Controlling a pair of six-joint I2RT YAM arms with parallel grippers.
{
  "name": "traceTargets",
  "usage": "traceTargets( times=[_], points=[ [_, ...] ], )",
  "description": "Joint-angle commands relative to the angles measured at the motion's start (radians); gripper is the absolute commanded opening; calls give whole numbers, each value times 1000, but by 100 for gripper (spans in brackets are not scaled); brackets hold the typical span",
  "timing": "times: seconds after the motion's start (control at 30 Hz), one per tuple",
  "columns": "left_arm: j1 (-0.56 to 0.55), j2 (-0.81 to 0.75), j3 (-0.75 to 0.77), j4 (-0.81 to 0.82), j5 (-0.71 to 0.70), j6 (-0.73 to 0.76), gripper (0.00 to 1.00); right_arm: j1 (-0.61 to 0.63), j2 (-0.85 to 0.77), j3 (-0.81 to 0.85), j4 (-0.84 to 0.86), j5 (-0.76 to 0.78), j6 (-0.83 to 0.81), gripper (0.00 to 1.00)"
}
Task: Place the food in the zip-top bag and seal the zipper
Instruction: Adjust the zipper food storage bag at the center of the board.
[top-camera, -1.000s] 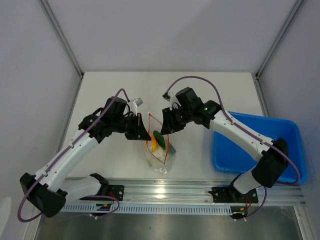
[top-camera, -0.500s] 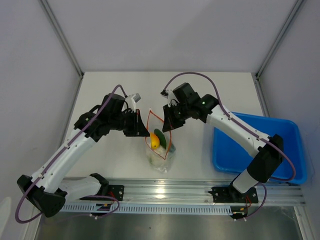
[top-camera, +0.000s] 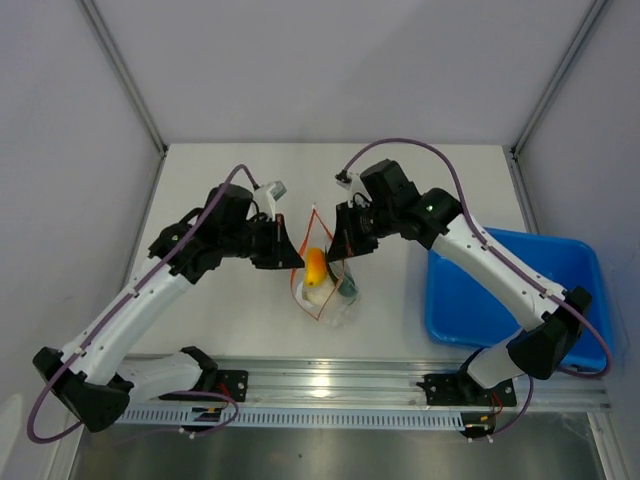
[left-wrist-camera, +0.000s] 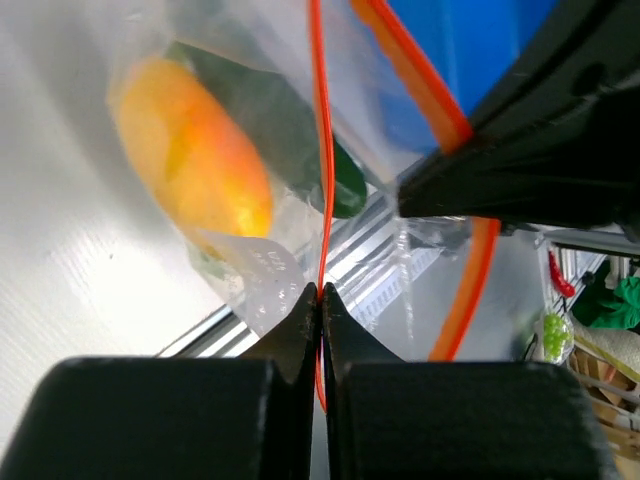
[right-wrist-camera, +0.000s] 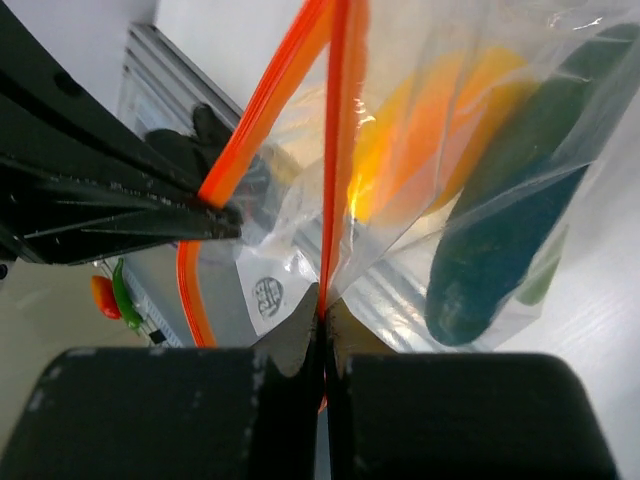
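The clear zip-top bag (top-camera: 325, 290) hangs between my two grippers above the table, its mouth open. Its orange-red zipper (top-camera: 312, 240) forms a loop. Inside lie the yellow-orange fruit (top-camera: 316, 266), the dark green cucumber (top-camera: 347, 287) and a pale leafy lump (top-camera: 318, 296). My left gripper (top-camera: 293, 258) is shut on the zipper's left strip (left-wrist-camera: 322, 180). My right gripper (top-camera: 337, 252) is shut on the right strip (right-wrist-camera: 335, 150). The fruit (left-wrist-camera: 195, 160) and cucumber (left-wrist-camera: 285, 125) show through the plastic in the left wrist view. In the right wrist view the fruit (right-wrist-camera: 430, 130) and cucumber (right-wrist-camera: 500, 220) show too.
A blue plastic tray (top-camera: 515, 300) stands at the right of the table. The aluminium rail (top-camera: 330, 385) with the arm bases runs along the near edge. Grey walls close in the table at left, right and back.
Both grippers have lifted the bag. The mouth has been pulled narrower, and the fruit now sits higher and more upright inside.
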Motion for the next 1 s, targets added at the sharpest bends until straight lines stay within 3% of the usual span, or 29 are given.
traceTargets(
  times=[0.0,0.27,0.47,0.63,0.8,0.97],
  points=[
    [-7,40,-66,1,-2,-12,1,3,-28,-91,42,9,115,0],
    [-10,-82,-88,89,-20,5,1,67,-108,-140,189,110,175,0],
    [-16,-119,-146,145,15,8,1,127,-181,-303,302,228,440,0],
    [-19,-116,-247,217,49,43,1,187,-238,-459,468,362,538,0],
    [-24,-131,-288,253,93,29,15,210,-264,-542,545,417,615,0],
    [-42,-148,-258,234,102,58,45,231,-263,-521,505,500,666,0]
  ],
)
